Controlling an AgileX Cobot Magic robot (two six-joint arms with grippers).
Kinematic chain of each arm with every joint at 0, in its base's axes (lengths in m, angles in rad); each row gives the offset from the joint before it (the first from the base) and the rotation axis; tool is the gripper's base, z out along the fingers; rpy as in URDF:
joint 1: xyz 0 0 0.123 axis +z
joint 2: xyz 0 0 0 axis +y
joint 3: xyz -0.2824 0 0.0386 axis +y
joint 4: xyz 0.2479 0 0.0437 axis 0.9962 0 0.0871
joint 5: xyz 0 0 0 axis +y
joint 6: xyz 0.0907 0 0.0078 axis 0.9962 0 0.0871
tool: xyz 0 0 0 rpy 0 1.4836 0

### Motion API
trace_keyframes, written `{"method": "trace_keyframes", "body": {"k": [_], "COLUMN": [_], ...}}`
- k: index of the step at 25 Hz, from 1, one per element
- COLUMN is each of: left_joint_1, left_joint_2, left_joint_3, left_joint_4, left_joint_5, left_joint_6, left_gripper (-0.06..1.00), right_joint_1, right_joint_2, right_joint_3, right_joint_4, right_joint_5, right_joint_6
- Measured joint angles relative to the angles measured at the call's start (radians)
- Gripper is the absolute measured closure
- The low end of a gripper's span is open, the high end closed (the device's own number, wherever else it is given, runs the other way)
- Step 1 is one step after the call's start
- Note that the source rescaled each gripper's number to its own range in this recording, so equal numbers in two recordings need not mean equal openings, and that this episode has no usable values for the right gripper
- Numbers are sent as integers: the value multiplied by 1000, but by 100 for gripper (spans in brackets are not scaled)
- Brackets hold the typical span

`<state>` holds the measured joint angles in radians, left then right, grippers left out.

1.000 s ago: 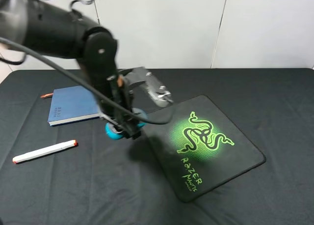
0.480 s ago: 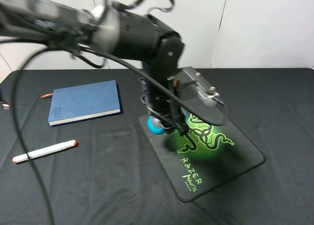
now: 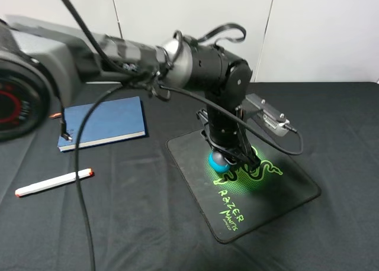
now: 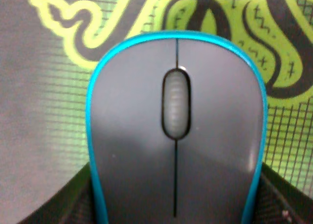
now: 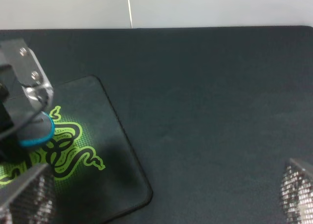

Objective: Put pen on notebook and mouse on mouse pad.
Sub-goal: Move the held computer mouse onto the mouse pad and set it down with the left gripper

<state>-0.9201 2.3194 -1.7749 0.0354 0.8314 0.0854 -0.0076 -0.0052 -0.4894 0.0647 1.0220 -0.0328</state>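
Note:
The grey mouse (image 3: 218, 160) with teal sides is held in my left gripper (image 3: 228, 157), which is shut on it over the green logo of the black mouse pad (image 3: 284, 191). Whether the mouse touches the pad cannot be told. In the left wrist view the mouse (image 4: 176, 136) fills the frame, with the mesh fingers (image 4: 54, 204) at its sides and the mouse pad (image 4: 39, 111) behind. The white pen (image 3: 54, 182) lies on the cloth at the front left. Behind it lies the dark blue notebook (image 3: 102, 123). My right gripper (image 5: 161, 185) is open and holds nothing, off to the right of the mouse (image 5: 35, 131).
A black cloth (image 3: 331, 123) covers the whole table. The left arm with its cables (image 3: 83, 123) stretches from the left across the notebook's side to the pad. A white wall stands behind the table's far edge.
My left gripper has carried the mouse rightward, from beside the notebook over the pad's near corner to above the green logo. Pen and notebook have not moved.

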Motion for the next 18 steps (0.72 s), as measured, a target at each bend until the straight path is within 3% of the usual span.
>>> {"method": "trace_keyframes", "body": {"k": [16,18], "left_joint_1": [0,0], "left_joint_2": [36,36], "left_joint_3": [-7,-7], "left_joint_4": [-30,-35], "left_joint_5": [-1,-1], "left_joint_6": [-1,-7], "left_gripper": [47,42], "right_joint_1": [0,0], "right_joint_2": [0,0], "right_joint_3": [0,0], "right_joint_4": [0,0], "right_joint_5": [0,0], "right_joint_6": [1,1]}}
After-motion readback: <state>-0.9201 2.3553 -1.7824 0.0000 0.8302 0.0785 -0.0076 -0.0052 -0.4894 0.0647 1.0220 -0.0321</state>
